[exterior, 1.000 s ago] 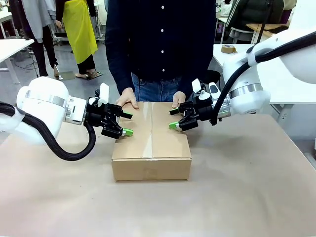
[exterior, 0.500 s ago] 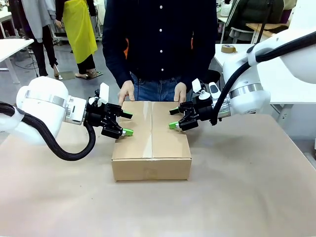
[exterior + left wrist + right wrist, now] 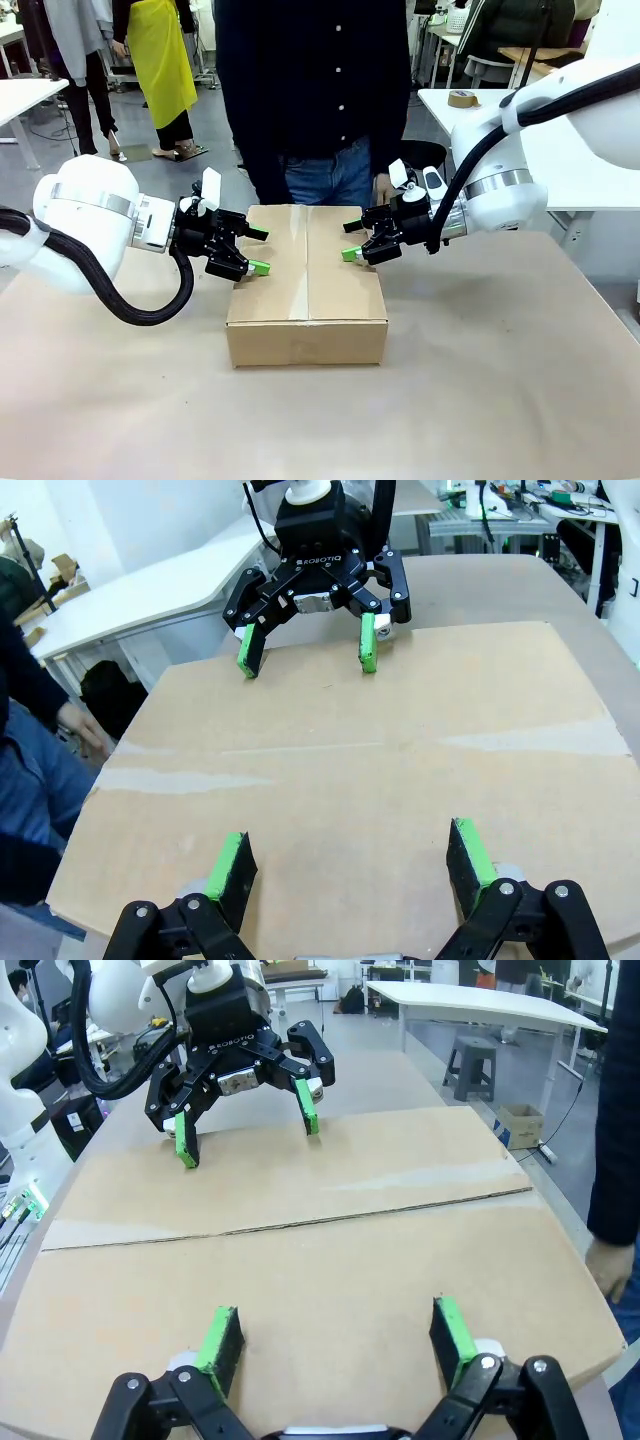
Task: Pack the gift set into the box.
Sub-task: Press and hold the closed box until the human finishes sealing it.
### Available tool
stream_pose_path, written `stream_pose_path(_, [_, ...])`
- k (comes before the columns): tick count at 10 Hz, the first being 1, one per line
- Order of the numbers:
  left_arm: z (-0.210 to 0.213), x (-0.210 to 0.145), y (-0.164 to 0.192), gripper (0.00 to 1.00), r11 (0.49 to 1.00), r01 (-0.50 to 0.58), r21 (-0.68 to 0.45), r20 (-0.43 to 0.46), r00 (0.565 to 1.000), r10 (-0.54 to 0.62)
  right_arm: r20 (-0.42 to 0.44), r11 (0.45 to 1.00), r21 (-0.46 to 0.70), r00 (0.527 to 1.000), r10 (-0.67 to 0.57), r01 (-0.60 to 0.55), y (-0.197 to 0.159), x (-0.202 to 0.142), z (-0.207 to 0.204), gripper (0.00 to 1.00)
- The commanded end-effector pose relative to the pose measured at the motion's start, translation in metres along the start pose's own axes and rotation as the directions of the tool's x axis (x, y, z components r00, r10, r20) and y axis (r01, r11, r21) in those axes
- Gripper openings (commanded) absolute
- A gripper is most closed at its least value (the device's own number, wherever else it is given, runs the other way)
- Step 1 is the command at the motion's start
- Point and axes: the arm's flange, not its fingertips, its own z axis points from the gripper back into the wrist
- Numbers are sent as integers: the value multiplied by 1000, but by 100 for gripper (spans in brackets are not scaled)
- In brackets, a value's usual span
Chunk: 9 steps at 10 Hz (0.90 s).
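The large brown cardboard box (image 3: 306,290) sits mid-table with its top flaps folded flat and a strip of clear tape along the seam. My left gripper (image 3: 259,250) is open over the box's left edge, its green pads just above the top. Opposite it, my right gripper (image 3: 350,240) is open over the right edge. The left wrist view looks across the box top (image 3: 340,770) past my left gripper (image 3: 350,850) to the right gripper (image 3: 307,662). The right wrist view shows the box top (image 3: 300,1250), my right gripper (image 3: 335,1328) and the left gripper (image 3: 247,1137). The gift set is hidden.
A person in a dark shirt stands at the far side, one hand (image 3: 383,188) hanging beside the body and off the box. A roll of tape (image 3: 462,98) lies on a white table at the back right. Bare tabletop (image 3: 320,420) surrounds the box.
The person's hands, which rested on the box's far edge, have lifted off and drawn back to the body. Both grippers have stayed where they were.
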Motion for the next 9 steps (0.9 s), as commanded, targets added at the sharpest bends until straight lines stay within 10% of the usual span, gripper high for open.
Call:
stream_pose_path(1, [-1,-2,-1,100,1000,10,-5,-3,1000,-10,-7,1000,-1,1000,3,-3,1,-2,-3,100])
stream_pose_path(9, [-1,-2,-1,100,1000,10,-5,-3,1000,-10,-7,1000,-1,1000,3,-3,1,-2,-3,100])
